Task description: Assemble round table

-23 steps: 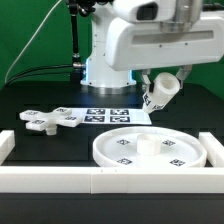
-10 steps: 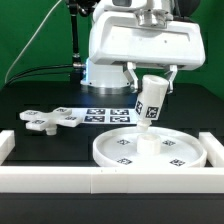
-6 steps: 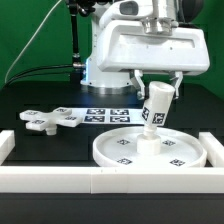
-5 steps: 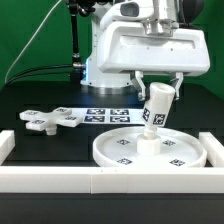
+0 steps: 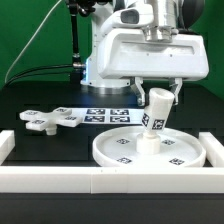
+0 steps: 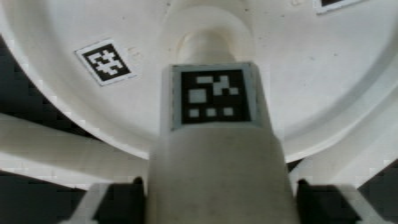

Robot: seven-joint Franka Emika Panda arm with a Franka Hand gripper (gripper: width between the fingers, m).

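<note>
Gripper (image 5: pixel 160 95) has its jaws clamped on the upper end of the leg (image 5: pixel 155 120), one finger on each side. The rest of the leg hangs below them. The wrist view shows the same: the leg (image 6: pixel 210 140) runs out from between the two dark fingers (image 6: pixel 111 203), centred in the gap.

The leg is over the middle of the disc (image 5: pixel 108 152). It is tilted, not upright, with its top leaning to the exterior view's right. Its lower end is down at the small raised hub in the disc's centre. Cannot tell if it is seated there or only touching.

Leg: short white cylinder with a square black-and-white tag on the side facing both cameras. Disc: white, round, with a raised rim and several small tags on its floor; one of them (image 6: pixel 107 62) is clear in the wrist view.

The disc lies flat on the black table (image 5: pixel 40 95), just behind the white rail (image 5: pixel 100 181). The base (image 5: pixel 48 119) lies flat on the exterior view's left, well apart from the disc. The marker board (image 5: pixel 105 113) is behind the disc, near the base.
</note>
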